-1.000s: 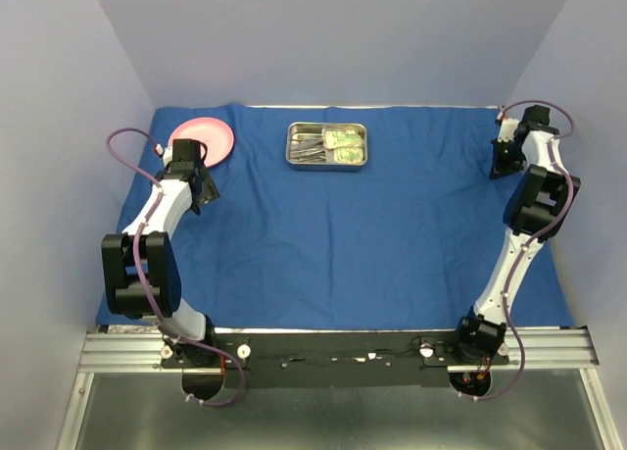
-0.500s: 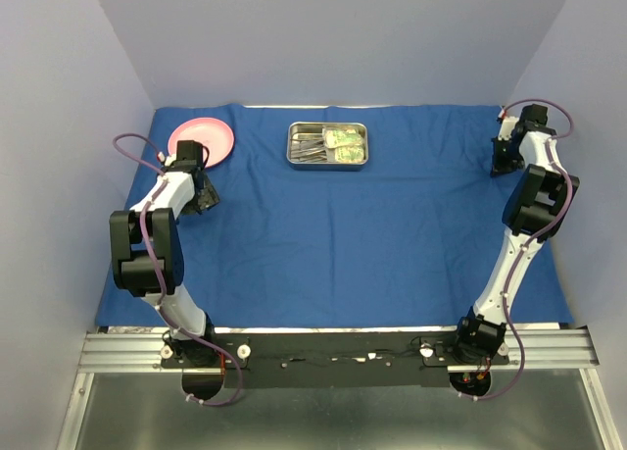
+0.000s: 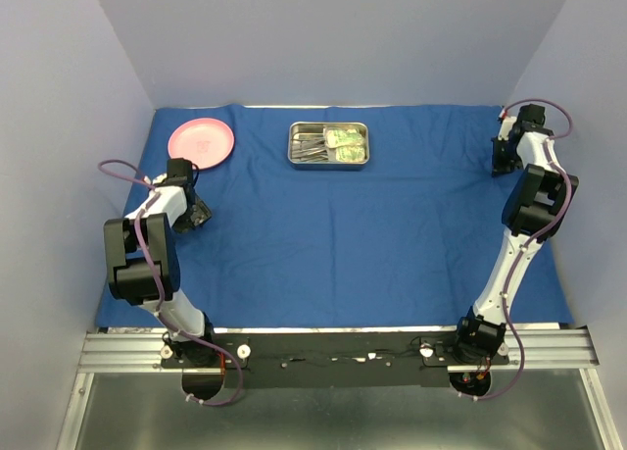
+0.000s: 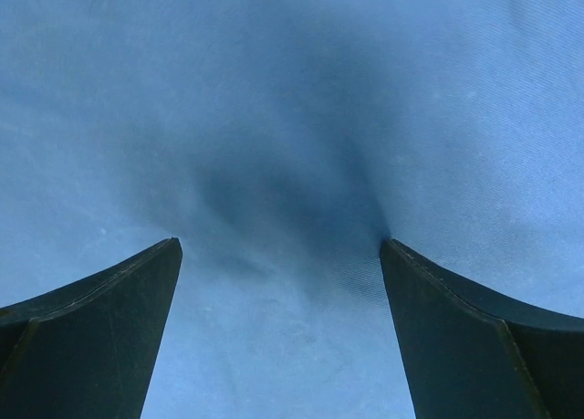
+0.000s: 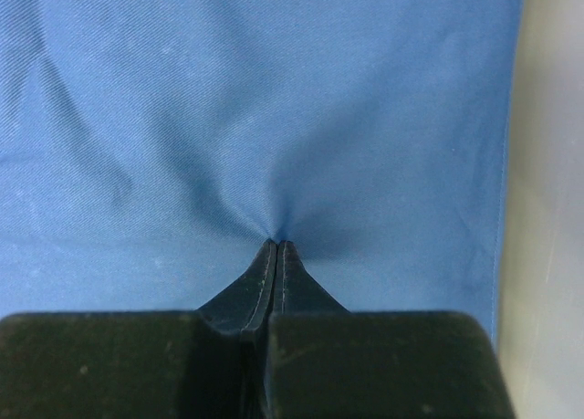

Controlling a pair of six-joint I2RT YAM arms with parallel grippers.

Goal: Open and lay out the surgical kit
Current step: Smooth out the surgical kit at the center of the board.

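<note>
The royal-blue cloth wrap (image 3: 353, 234) lies spread flat over the table. On its far middle stands the small steel tray (image 3: 290, 146), holding thin silver forceps (image 3: 309, 149) and two yellow-green packets (image 3: 344, 141). My left gripper (image 3: 196, 215) hovers open over bare cloth at the left, its fingertips (image 4: 169, 255) wide apart with nothing between them. My right gripper (image 3: 505, 161) is at the far right edge, shut on a small pinch of the cloth (image 5: 274, 163), which puckers toward its tips (image 5: 276, 242).
A pink plate (image 3: 201, 141) rests on the cloth at the far left corner. Grey walls close in the back and both sides. The cloth's right hem (image 5: 505, 163) runs beside bare table just right of my right gripper.
My left arm has drawn back from beside the pink plate toward the near left, gripper still open. My right gripper has stayed put at the far right edge.
</note>
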